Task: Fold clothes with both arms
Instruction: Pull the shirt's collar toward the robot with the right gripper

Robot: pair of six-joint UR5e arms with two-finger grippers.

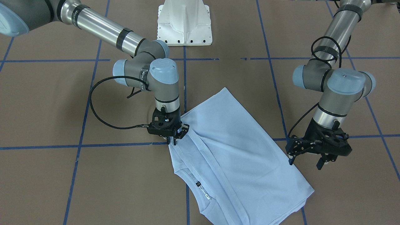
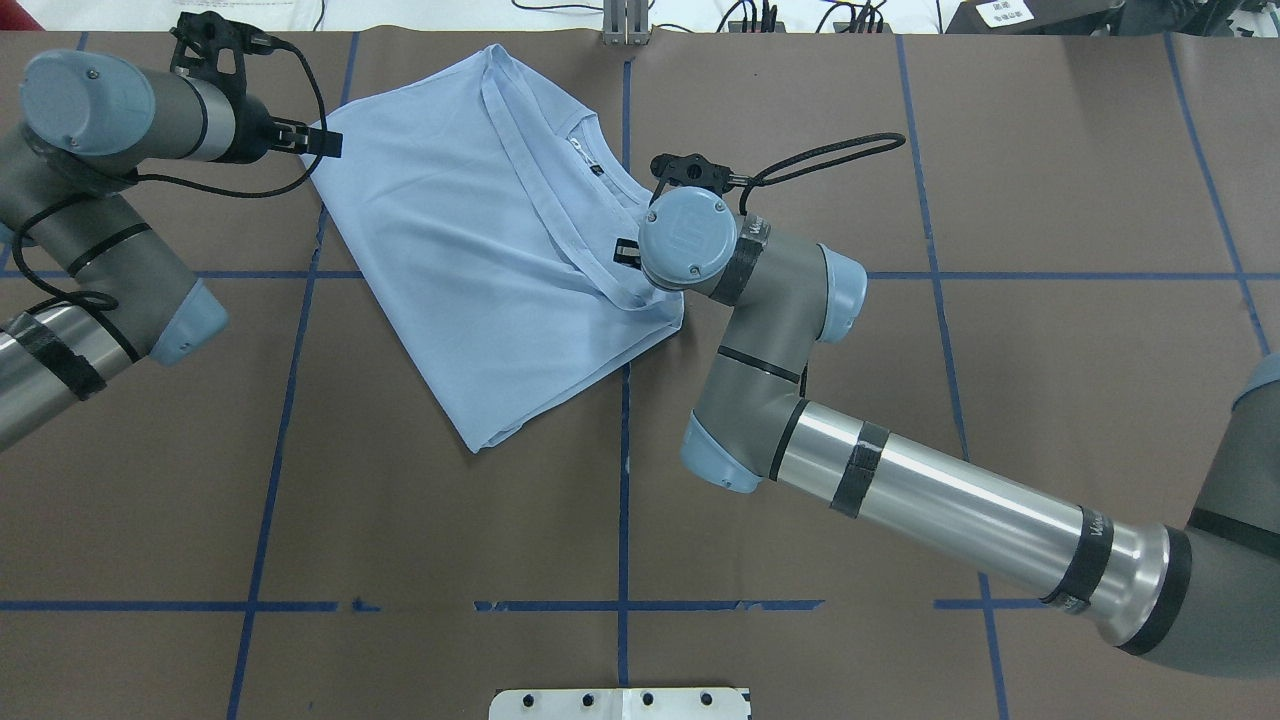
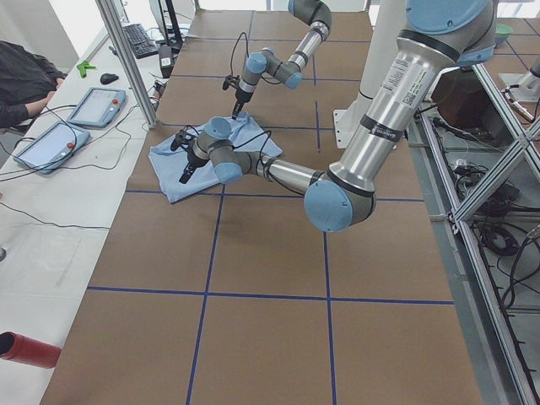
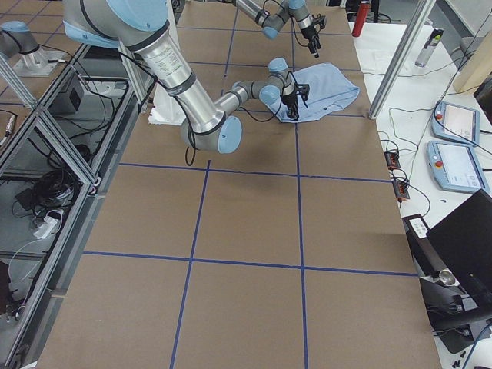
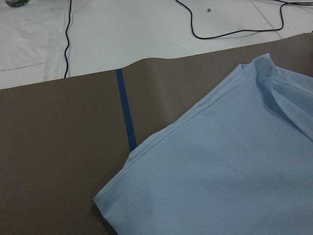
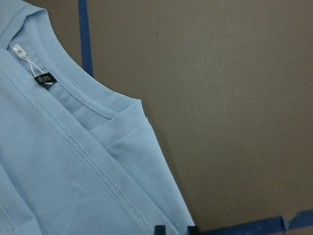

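Shirt (image 1: pixel 237 150) lies flat and already folded narrow on the table (image 1: pixel 62 109), well out in front of the white base (image 1: pixel 184 23). Right gripper (image 1: pixel 173 141), straight out from the base, is closing on the shirt's side edge, probably to carry the next fold. Left gripper (image 1: pixel 305 162), off to the base's left, hangs spread and holding nothing at the opposite edge.

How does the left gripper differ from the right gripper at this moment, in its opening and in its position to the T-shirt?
The left gripper has its fingers spread wide; the right gripper has them nearly together. The left gripper hangs above one edge of the T-shirt; the right gripper is down at the opposite folded edge, and whether it grips is unclear. Both are black and point downward.
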